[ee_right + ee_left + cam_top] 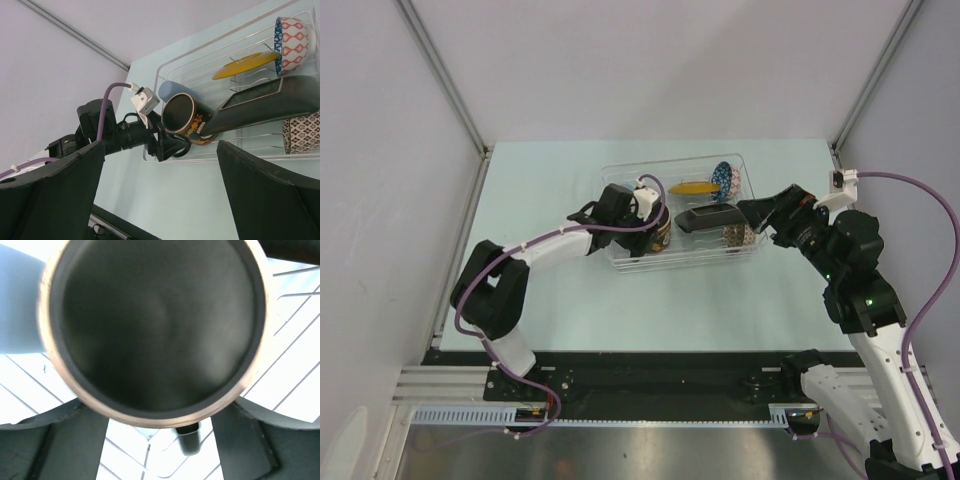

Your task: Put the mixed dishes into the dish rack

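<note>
Dark mug [186,120] is being released in the dish rack [650,163] by the left tool [172,142]. Right tool [748,218] is being held spread, empty.

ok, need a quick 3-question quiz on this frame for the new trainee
1. True or false: the right end effector is shut on the black square plate.
2. The dark mug is: A) gripped by the right end effector; B) being released by the left end effector; C) gripped by both end effectors.
3. How many patterned bowls are in the dish rack?

Key:
1. False. It is open and holds nothing.
2. B.
3. Two: one by the yellow plate, one next to the black square plate.
</note>
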Robot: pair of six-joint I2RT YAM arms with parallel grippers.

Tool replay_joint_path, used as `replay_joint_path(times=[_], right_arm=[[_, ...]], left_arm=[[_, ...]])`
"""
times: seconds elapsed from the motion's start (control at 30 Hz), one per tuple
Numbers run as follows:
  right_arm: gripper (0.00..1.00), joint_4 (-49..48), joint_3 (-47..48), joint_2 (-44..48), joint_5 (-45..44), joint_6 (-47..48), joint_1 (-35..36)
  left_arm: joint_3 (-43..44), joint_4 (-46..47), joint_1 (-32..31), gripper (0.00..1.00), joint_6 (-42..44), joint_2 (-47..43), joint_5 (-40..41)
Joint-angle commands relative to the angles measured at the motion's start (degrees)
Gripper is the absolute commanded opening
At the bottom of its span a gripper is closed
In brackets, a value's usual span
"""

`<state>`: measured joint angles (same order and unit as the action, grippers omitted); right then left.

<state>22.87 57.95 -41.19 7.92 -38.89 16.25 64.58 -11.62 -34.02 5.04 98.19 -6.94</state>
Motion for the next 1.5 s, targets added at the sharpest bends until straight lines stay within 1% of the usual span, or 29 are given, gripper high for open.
replay_joint_path(times=[0.0, 0.13, 0.33, 0.47, 0.53, 0.6, 0.73, 0.8, 0.87, 0.97, 1.0, 1.03, 1.1, 1.2, 1.3, 1.47], right_arm=[[1.00, -0.5, -0.2, 0.8, -0.9, 0.7, -0.4], [1.00, -0.3, -0.2, 0.7, -1.0, 0.8, -0.5], [1.00, 0.2, -0.3, -0.2, -1.9, 1.4, -0.5], [1.00, 1.9, -0.2, -2.4, -2.7, 2.3, -0.5], [1.00, 3.8, -0.3, -5.2, -3.5, 3.0, -0.5], [1.00, 5.6, -0.2, -7.2, -5.0, 4.4, -0.5], [1.00, 7.2, -0.3, -7.3, -12.3, 6.8, -0.5], [1.00, 8.1, -0.1, -7.5, -12.9, 8.3, -0.2], [1.00, 10.9, 0.2, -9.5, -13.3, 8.9, 1.1], [1.00, 16.4, 1.4, -14.4, -17.5, 9.5, 8.3], [1.00, 17.2, 1.5, -15.5, -18.9, 9.6, 13.9], [1.00, 17.9, 2.1, -16.1, -22.4, 9.5, 16.2], [1.00, 19.2, 2.7, -16.5, -24.9, 9.1, 19.8], [1.00, 18.4, 3.3, -13.4, -24.0, 8.6, 20.8], [1.00, 17.8, 4.0, -10.5, -22.0, 9.7, 20.7], [1.00, 21.1, 6.4, -11.5, -19.4, 10.4, 21.5]], left_arm=[[-3.0, -5.3, -0.4, 0.81, 0.2, -4.3, -0.8], [-1.6, -8.6, -0.4, 0.83, -0.4, -5.6, -1.1], [1.1, -12.3, -0.4, 0.83, 0.6, -10.2, -2.6], [3.4, -14.5, -0.4, 0.83, -0.3, -13.5, -4.5], [4.4, -15.9, -0.4, 0.83, -0.4, -15.7, -6.1], [4.9, -16.3, -0.5, 0.83, -0.7, -17.6, -6.5], [2.8, -17.6, -0.3, 0.83, -0.2, -22.2, -7.0], [1.2, -18.2, -0.2, 0.82, 0.8, -25.8, -7.4], [0.1, -18.4, 0.1, 0.82, 1.4, -29.5, -8.3], [0.0, -20.1, 0.1, 0.80, 0.9, -32.8, -7.0], [-0.2, -20.7, 0.1, 0.80, 0.7, -35.1, -6.5], [-0.4, -21.0, 0.1, 0.80, 0.2, -36.0, -5.8], [-1.6, -21.5, 0.1, 0.81, -0.2, -39.2, -4.3], [-3.0, -19.9, 0.7, 0.82, -1.7, -42.6, -1.3], [-3.0, -19.8, 1.8, 0.82, -3.5, -43.8, -1.8], [-4.4, -19.2, 3.5, 0.82, -3.6, -46.7, -2.0]])
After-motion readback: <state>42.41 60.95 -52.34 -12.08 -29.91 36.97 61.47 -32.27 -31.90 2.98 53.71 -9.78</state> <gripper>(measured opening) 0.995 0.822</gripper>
